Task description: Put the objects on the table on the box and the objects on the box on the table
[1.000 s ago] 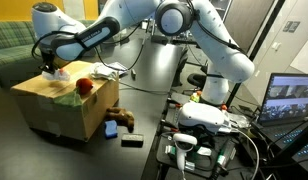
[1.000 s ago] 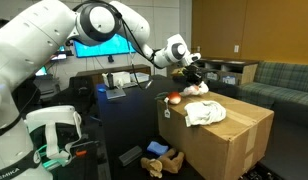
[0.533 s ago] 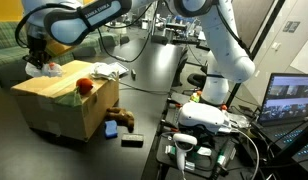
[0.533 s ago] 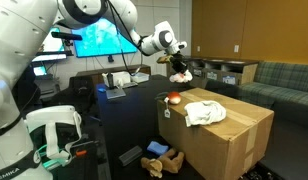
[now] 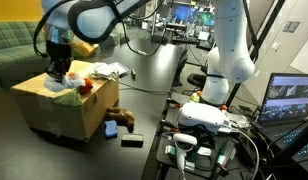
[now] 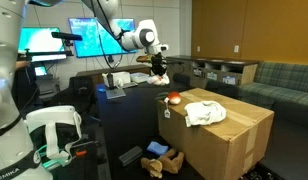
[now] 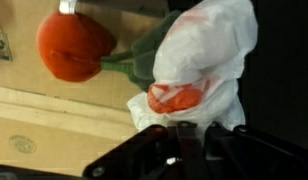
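Over brown cardboard box (image 5: 54, 112) edge, gripper (image 7: 184, 132) pinches white crumpled plastic bag (image 7: 204, 55), airborne; red round object (image 7: 74, 48) at 9 o'clock. Risk: thin film slips, bag drops onto box.

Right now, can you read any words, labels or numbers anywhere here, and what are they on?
None can be read.
White label on the cardboard box: too small.
Dark print on the box, wrist view: blurred.
Monitor screen: too small.
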{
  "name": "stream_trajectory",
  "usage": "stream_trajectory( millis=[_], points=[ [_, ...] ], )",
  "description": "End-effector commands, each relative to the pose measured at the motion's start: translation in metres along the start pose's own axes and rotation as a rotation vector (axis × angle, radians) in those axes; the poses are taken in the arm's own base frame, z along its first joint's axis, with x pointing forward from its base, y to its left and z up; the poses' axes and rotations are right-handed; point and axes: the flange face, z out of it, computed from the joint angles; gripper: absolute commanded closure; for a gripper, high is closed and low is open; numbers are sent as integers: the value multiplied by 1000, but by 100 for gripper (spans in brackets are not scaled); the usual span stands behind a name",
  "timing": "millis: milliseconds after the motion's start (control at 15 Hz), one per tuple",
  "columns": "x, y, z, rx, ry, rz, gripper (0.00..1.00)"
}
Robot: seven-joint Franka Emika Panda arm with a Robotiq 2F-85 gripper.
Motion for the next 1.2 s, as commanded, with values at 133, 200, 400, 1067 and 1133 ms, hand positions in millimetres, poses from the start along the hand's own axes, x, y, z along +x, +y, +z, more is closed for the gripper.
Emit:
stream_trajectory(
  millis=[133, 200, 400, 1067, 1133],
  points=[
    [-109, -6, 24, 3, -137, -42, 98],
    [-129, -6, 33, -9, -162, -43, 98],
    [-178, -6, 65, -34, -212, -30, 98],
    [-241, -70, 150, -17, -247, 18, 97],
    [-243, -81, 154, -8, -246, 13, 97]
  ],
)
